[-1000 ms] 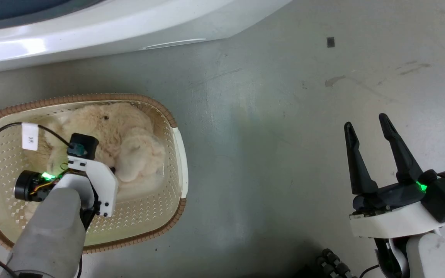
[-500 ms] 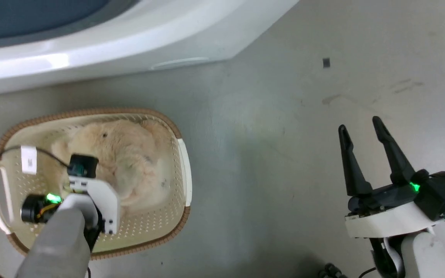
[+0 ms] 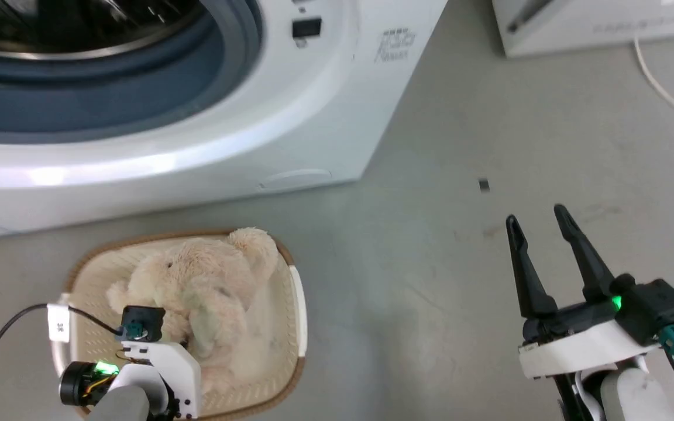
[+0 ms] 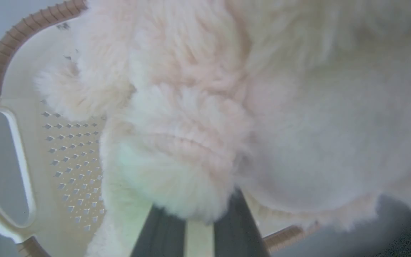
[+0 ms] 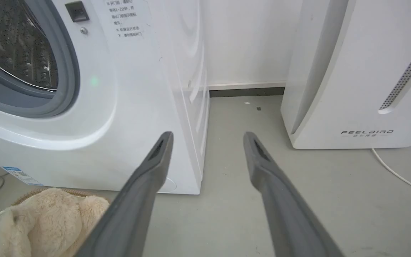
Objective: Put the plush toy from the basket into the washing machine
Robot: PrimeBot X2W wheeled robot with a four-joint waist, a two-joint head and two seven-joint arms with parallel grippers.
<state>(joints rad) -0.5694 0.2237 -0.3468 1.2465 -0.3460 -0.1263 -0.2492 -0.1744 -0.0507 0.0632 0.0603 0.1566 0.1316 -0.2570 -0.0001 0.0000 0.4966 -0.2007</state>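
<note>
Left gripper (image 4: 198, 228) is rising from the basket (image 3: 297, 304), and in the left wrist view both fingers (image 4: 157, 233) run up into the fur. There's a narrow gap between them, pinched on a clump of the plush toy (image 3: 208, 292). The tips are buried in the pile, so I can't see the contact itself.

The toy is being lifted from the basket on the floor, just in front of the washing machine (image 3: 208, 146). It fills the half nearer the machine. It's slumped, so the axis isn't clean. In the head view I read the long axis as running from the machine side down toward the robot. One rounded end pokes above the brown rim at the upper right, pointing at the machine. A dark eye dot faces up on the upper-left part. One floppy limb hangs toward the lower middle. The right wrist view shows the fur standing higher than the rim.

The porthole is uncovered, with grey gasket and steel drum visible.

Right gripper (image 3: 536, 216) is well apart from the basket, over bare floor, with fingers spread wide and nothing in them. In its wrist view it points at the gap between the machine and the FEELBIRD appliance (image 5: 351, 89). A white cable (image 5: 398, 171) trails from that unit.
</note>
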